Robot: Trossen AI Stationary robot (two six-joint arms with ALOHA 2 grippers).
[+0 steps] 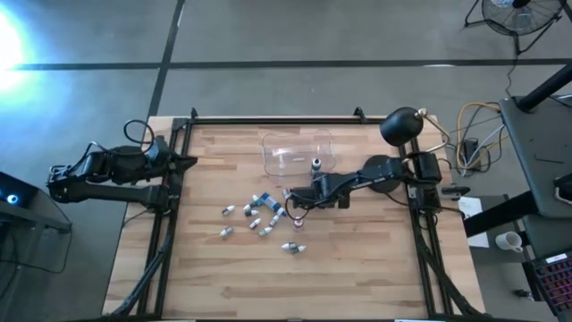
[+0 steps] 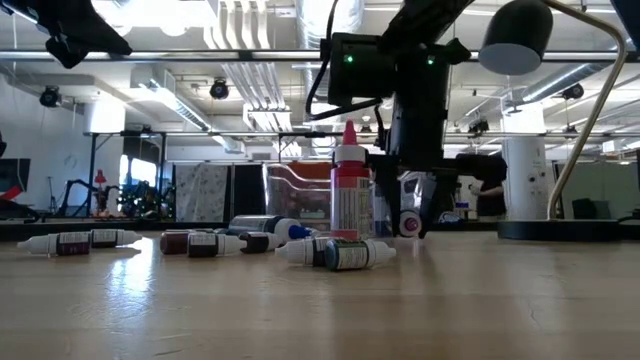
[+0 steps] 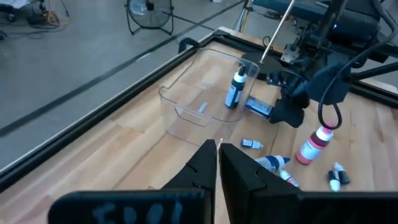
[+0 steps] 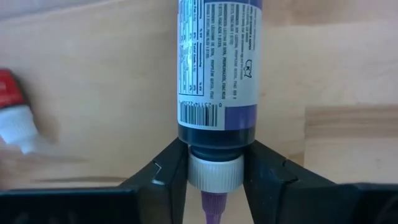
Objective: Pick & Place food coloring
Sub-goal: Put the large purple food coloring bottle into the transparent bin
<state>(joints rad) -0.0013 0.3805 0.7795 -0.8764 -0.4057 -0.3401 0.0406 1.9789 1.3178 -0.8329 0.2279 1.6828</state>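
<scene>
Right gripper clamps a purple bottle at its white collar; the bottle's far end is cut off.

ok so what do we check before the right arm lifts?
1. Right end effector closed on the purple bottle, fingers against both sides of its cap: ok.
2. Grip firm enough to lift: cannot tell.
3. White-capped red bottle apart from the grip: ok.
4. Upright pink bottle clear of the right arm: cannot tell, it stands close.
5. Clear tub has room, one bottle inside: ok.
6. Left end effector shut, off at the table's left edge: ok.
</scene>
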